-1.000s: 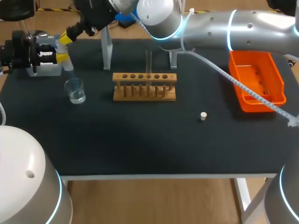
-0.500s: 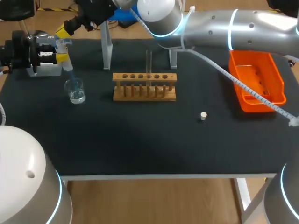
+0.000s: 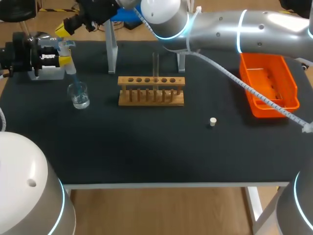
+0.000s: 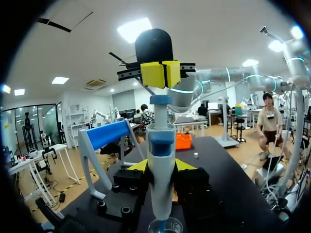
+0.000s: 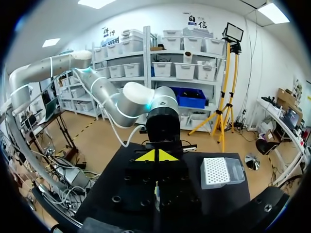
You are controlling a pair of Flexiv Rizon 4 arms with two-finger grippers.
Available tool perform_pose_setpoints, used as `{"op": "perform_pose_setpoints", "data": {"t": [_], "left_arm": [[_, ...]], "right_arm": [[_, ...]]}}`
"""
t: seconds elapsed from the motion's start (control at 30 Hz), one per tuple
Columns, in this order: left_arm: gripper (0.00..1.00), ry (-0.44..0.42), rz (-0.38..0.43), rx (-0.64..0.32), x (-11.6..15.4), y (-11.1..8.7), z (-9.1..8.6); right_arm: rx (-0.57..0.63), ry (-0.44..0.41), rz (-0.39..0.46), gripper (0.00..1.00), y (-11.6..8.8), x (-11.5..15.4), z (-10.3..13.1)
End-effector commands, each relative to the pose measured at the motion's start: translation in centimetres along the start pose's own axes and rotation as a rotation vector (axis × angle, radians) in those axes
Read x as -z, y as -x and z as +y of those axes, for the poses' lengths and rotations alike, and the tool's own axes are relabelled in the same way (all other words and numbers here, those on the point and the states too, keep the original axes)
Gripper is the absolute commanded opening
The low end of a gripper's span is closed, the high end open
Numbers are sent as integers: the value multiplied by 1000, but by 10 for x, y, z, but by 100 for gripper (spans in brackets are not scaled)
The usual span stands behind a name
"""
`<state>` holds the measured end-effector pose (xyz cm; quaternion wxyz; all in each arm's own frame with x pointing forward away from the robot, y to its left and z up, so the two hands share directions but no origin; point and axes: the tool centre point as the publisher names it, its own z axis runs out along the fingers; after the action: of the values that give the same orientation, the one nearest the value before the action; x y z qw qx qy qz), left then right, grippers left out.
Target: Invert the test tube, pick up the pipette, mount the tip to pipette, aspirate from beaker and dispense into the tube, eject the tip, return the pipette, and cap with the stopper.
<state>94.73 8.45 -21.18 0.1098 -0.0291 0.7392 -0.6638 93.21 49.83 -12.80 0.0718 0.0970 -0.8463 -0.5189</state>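
Two grippers work at the far left corner of the table (image 3: 146, 152). Left gripper (image 4: 160, 166) clamps the pipette (image 4: 161, 145) from both sides, upright, its tip (image 3: 72, 73) reaching into the glass beaker (image 3: 78, 95) below. Right gripper (image 4: 160, 74), fingers pressed together on nothing, hangs just above the plunger (image 4: 160, 99), apart from it. Test tube (image 3: 155, 62) stands upright in the wooden rack (image 3: 151, 91) near the table's middle. The stopper (image 3: 212, 121) lies loose toward the front right.

Risks, judged:
- Lifting out at a slant could catch the beaker rim and tip it.
- A loosely seated tip might drip or drop.
- The tube mouth is narrow, so slight misalignment spills.
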Motion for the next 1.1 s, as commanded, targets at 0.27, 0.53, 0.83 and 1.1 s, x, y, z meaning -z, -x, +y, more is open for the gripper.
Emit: {"op": "perform_pose_setpoints", "data": {"t": [0.27,0.53,0.83,1.1], "left_arm": [[0,0,2,-1,1,0,0],[0,0,2,-1,1,0,0],[0,0,2,-1,1,0,0],[0,0,2,-1,1,0,0]], "right_arm": [[-10,-15,-1,0,7,-2,-7],[-12,-22,2,0,7,-4,-10],[-4,-47,3,0,6,-7,-17],[-8,-65,4,0,4,-9,-26]]}}
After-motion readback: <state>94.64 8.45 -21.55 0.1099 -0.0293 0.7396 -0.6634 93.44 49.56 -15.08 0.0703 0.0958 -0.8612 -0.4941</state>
